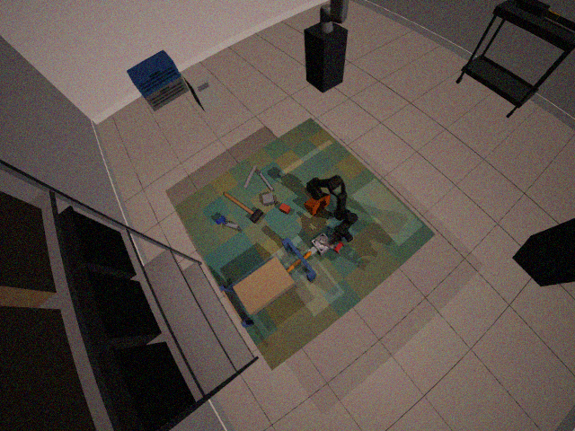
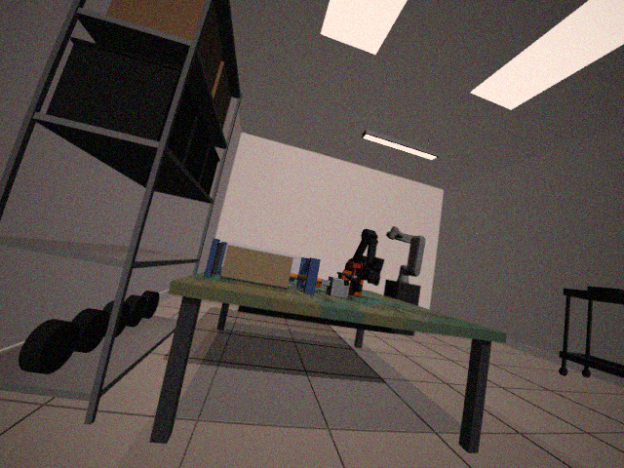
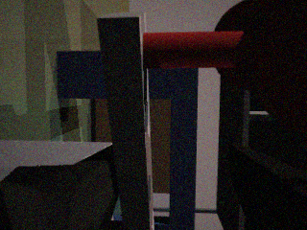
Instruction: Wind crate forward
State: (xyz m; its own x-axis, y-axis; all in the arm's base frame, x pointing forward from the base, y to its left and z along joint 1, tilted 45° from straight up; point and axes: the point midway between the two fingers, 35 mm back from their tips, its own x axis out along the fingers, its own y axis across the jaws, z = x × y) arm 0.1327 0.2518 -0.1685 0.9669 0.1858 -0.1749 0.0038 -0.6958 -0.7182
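The tan crate (image 1: 263, 285) (image 2: 256, 266) sits flat at the bench's left, between blue frame posts. An orange strap (image 1: 296, 265) runs from it under the blue mouth frame (image 1: 301, 258) (image 2: 314, 276) (image 3: 183, 144) to the light grey winch (image 1: 318, 241) (image 2: 338, 288). The crate's front is behind the frame; whether they touch is unclear. The handle stands at the winch; its red grip (image 1: 339, 247) (image 3: 192, 49) juts from a dark bar (image 3: 126, 120). My gripper (image 1: 335, 241) is at this grip, part open, not clamped on it. The key and hole are hidden.
A mallet (image 1: 256, 215), a grey block (image 1: 267, 198), a red block (image 1: 284, 207) and a blue-and-grey tool (image 1: 219, 218) lie on the bench (image 2: 352, 316). An orange piece (image 1: 317, 205) is beside the arm. A tall shelf (image 2: 151, 186) stands past the crate's end.
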